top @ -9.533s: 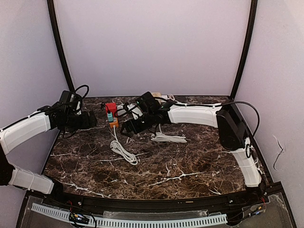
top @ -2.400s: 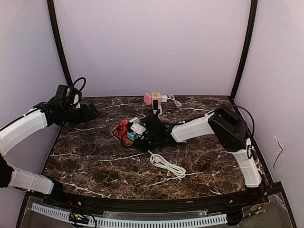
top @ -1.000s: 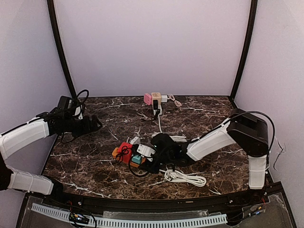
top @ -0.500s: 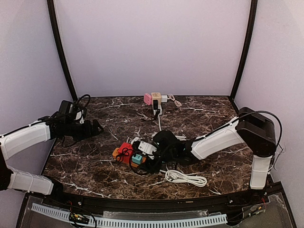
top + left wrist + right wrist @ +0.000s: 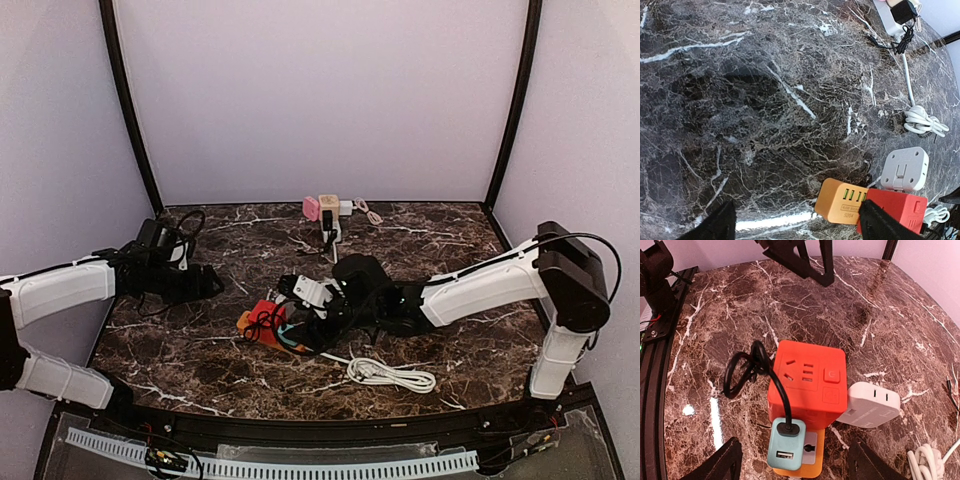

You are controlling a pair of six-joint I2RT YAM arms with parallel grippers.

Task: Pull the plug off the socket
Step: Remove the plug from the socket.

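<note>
The right gripper [image 5: 796,460] is held open, fingers spread wide, with nothing clasped. Between them, low in the wrist view, the teal plug [image 5: 785,444] is seen set against the red socket cube [image 5: 807,382] and an orange block [image 5: 810,468], with a black cable [image 5: 747,372] looping from it. The left gripper [image 5: 797,226] is likewise open and kept well apart from the cube.

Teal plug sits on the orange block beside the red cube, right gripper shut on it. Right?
No: the right gripper is open, its fingers clear of the teal plug on both sides, per the right wrist view. The rest holds.
</note>
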